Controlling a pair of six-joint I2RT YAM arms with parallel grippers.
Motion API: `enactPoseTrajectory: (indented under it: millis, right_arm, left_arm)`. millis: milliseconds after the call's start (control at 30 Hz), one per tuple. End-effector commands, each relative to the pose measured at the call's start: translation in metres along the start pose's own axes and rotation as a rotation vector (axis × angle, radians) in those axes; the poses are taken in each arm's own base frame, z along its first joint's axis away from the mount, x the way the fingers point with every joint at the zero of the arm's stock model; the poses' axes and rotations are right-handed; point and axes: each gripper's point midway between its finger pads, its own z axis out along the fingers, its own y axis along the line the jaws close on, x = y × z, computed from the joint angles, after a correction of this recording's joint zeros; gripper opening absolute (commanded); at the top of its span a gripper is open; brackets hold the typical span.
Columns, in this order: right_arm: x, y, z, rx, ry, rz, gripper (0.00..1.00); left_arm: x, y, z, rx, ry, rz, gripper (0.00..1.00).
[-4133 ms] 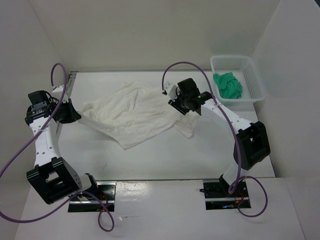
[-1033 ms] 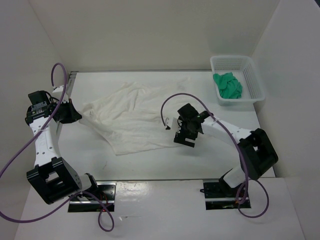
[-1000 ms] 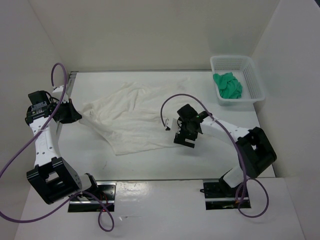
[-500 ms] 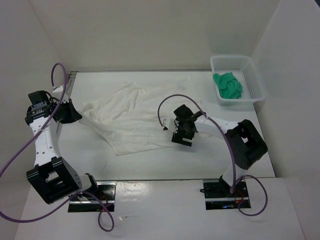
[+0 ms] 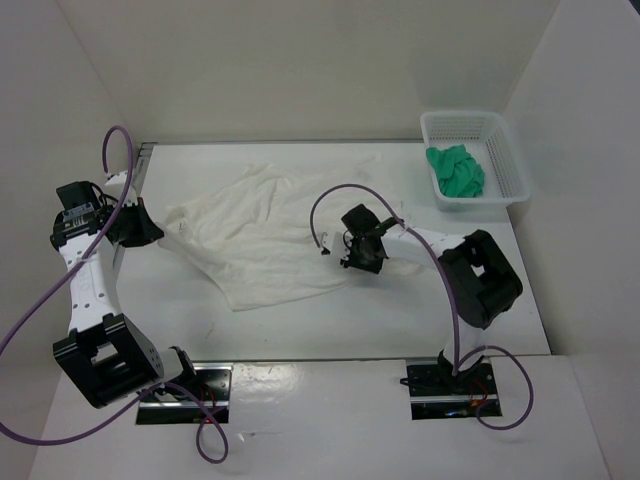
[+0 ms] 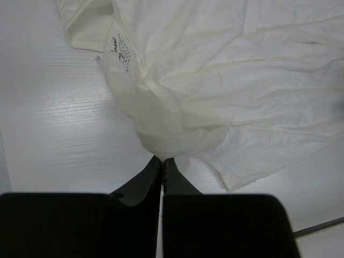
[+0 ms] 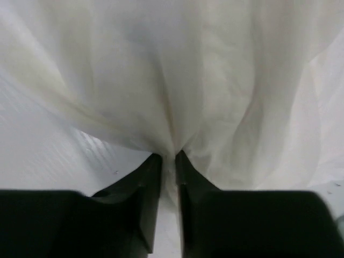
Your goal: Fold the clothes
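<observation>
White garment, thin and creased, spread flat over the middle of the table, reaching farther to the left than to the right, with its near corner pointing toward the arm bases. Left tool at the garment's left tip, closed and pinching a bunched fold of the fabric. From the left wrist: dark fingers pressed together, a gathered knot of white cloth caught right at their tips, the rest fanning away over the pale table, and a small printed label lying on the fabric near one edge. Right tool down at the garment's right near edge, low over the table. From the right wrist: both fingers drawn nearly together, clamping a pleat of the cloth in the narrow gap between them, folds converging into that pinch, bare table to one side. White mesh basket at the far right corner, well apart from the garment, holding a crumpled green cloth.
</observation>
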Motion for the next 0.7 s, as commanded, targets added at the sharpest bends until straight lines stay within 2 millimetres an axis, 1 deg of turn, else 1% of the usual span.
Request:
enactPoseTrajectory:
  millis: [0, 33, 67, 100, 133, 167, 200, 233, 267, 300, 333, 367, 400, 433, 500, 533, 567, 600, 667]
  right_arm:
    - [0.002, 0.02, 0.004, -0.105, 0.018, -0.009, 0.22]
    - [0.001, 0.028, 0.004, -0.129, 0.018, -0.019, 0.18]
    - [0.003, 0.031, -0.004, -0.144, 0.021, -0.018, 0.04]
    - [-0.002, 0.04, -0.009, -0.164, 0.01, -0.051, 0.0]
    - [-0.005, 0.044, -0.014, -0.174, 0.003, -0.061, 0.0]
    - [-0.009, 0.053, -0.024, -0.201, -0.018, -0.071, 0.0]
    - [-0.011, 0.06, -0.031, -0.221, -0.029, -0.083, 0.0]
    - [-0.023, 0.064, -0.04, -0.231, -0.056, -0.109, 0.0]
    - [-0.023, 0.074, -0.048, -0.268, -0.053, -0.118, 0.0]
    - [-0.032, 0.08, -0.058, -0.297, -0.094, -0.135, 0.0]
    - [-0.042, 0.08, -0.067, -0.3, -0.124, -0.144, 0.0]
    - [-0.047, 0.083, -0.074, -0.317, -0.144, -0.166, 0.0]
    - [-0.048, 0.09, -0.084, -0.356, -0.16, -0.172, 0.0]
    - [-0.057, 0.086, -0.091, -0.351, -0.184, -0.186, 0.0]
    - [-0.06, 0.08, -0.099, -0.333, -0.192, -0.208, 0.0]
    - [-0.063, 0.073, -0.104, -0.3, -0.2, -0.23, 0.0]
    - [-0.06, 0.062, -0.102, -0.266, -0.192, -0.217, 0.0]
    - [-0.062, 0.042, -0.101, -0.191, -0.19, -0.219, 0.0]
    - [-0.063, 0.016, -0.097, -0.152, -0.186, -0.212, 0.0]
  left_arm:
    - [0.001, -0.002, 0.002, 0.014, -0.007, 0.012, 0.0]
    - [0.001, -0.002, 0.002, 0.014, -0.007, 0.012, 0.0]
    - [0.001, -0.002, 0.002, 0.014, -0.007, 0.012, 0.0]
    - [0.001, -0.002, 0.002, 0.014, -0.007, 0.012, 0.0]
    - [0.001, -0.002, 0.002, 0.014, -0.007, 0.012, 0.0]
    - [0.001, -0.002, 0.002, 0.014, -0.007, 0.012, 0.0]
    - [0.001, -0.002, 0.002, 0.014, -0.007, 0.012, 0.0]
    - [0.001, -0.002, 0.002, 0.014, -0.007, 0.012, 0.0]
    - [0.001, -0.002, 0.002, 0.014, -0.007, 0.012, 0.0]
    - [0.001, -0.002, 0.002, 0.014, -0.007, 0.012, 0.0]
    - [0.001, -0.002, 0.002, 0.014, -0.007, 0.012, 0.0]
    - [0.001, -0.002, 0.002, 0.014, -0.007, 0.012, 0.0]
    - [0.001, -0.002, 0.002, 0.014, -0.007, 0.012, 0.0]
    - [0.001, -0.002, 0.002, 0.014, -0.007, 0.012, 0.0]
    - [0.001, -0.002, 0.002, 0.014, -0.007, 0.012, 0.0]
    - [0.001, -0.002, 0.002, 0.014, -0.007, 0.012, 0.0]
    - [0.001, -0.002, 0.002, 0.014, -0.007, 0.012, 0.0]
    - [0.001, -0.002, 0.002, 0.014, -0.007, 0.012, 0.0]
    - [0.002, -0.001, 0.004, 0.016, 0.001, 0.007, 0.0]
